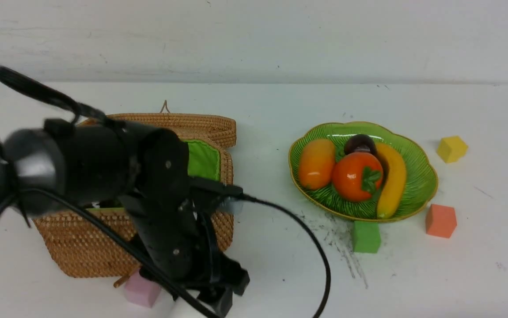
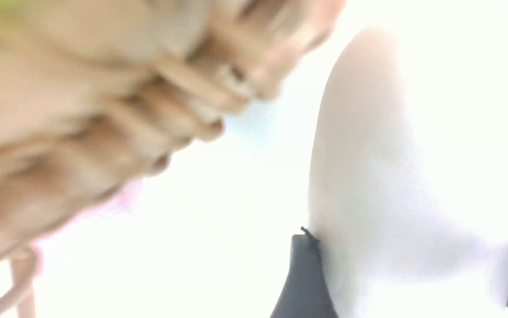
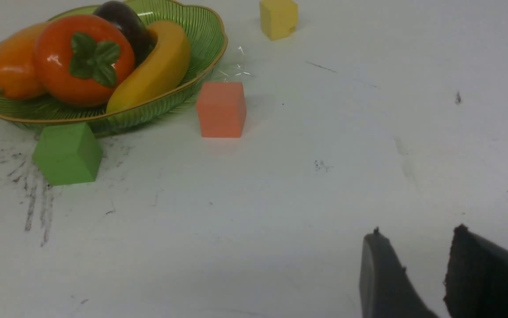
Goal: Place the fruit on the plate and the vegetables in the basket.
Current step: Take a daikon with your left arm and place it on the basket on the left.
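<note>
While the left arm hung low at the near edge of the desk (image 1: 271,110), all four fruits already lay in the shallow green ribbed glass plate (image 1: 422,176): orange-yellow oval mango (image 1: 316,162), orange-red round fruit with green calyx (image 1: 356,176), small dark maroon ball (image 1: 359,143), curved yellow banana (image 1: 393,179). Fruit half judged done.

Tan woven wicker basket (image 1: 86,247) with green lining sat left of the plate, its interior mostly hidden behind the arm. No eggplant or carrot was visible on the desk; possibly inside the basket, unconfirmed.

The smooth white oblong vegetable (image 2: 369,176) stood between the left gripper's (image 2: 413,274) jaws, which flanked it closely, apparently clamped on it. The front view showed only a white sliver there (image 1: 187,311), beside a pink foam cube (image 1: 141,289). Judged the last vegetable, still outside the basket.

The right wrist view alone showed the right gripper (image 3: 413,265), jaws slightly apart and empty over bare desk, plus green (image 3: 66,152), salmon (image 3: 221,109) and yellow (image 3: 278,17) foam cubes near the plate.
</note>
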{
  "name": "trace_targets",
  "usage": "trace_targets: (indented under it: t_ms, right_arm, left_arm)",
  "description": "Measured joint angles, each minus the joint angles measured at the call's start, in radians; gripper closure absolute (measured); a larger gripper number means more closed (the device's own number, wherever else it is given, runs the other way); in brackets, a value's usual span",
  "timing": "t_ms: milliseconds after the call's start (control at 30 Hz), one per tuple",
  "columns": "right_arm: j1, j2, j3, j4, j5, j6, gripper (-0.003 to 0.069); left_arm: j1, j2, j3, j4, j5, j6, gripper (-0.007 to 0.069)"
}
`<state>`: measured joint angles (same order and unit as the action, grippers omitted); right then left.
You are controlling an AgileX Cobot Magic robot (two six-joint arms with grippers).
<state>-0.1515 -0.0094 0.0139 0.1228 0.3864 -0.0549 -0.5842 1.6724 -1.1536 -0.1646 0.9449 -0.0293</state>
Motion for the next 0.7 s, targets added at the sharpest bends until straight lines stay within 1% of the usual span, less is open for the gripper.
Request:
trace_targets:
  t_ms: [367, 467, 600, 633, 700]
  right_arm:
    - [0.0, 0.0, 0.0, 0.0, 0.0, 0.0, 0.0421]
    - [0.0, 0.0, 0.0, 0.0, 0.0, 0.0, 0.0421]
    - [0.0, 0.0, 0.0, 0.0, 0.0, 0.0, 0.0421]
    - [0.0, 0.0, 0.0, 0.0, 0.0, 0.0, 0.0421]
    - [0.0, 0.0, 0.0, 0.0, 0.0, 0.0, 0.0419]
  left_arm:
    - [0.0, -0.19, -0.114, 0.021, 0.214, 0.075, 0.0109]
    - [0.0, -0.227, -0.138, 0.048, 0.242, 0.086, 0.0109]
    - [0.023, -0.257, -0.209, 0.165, 0.238, 0.101, 0.0109]
    - [0.041, -0.258, -0.233, 0.236, 0.209, 0.106, 0.0109]
    - [0.082, -0.255, -0.256, 0.335, 0.137, 0.127, 0.0109]
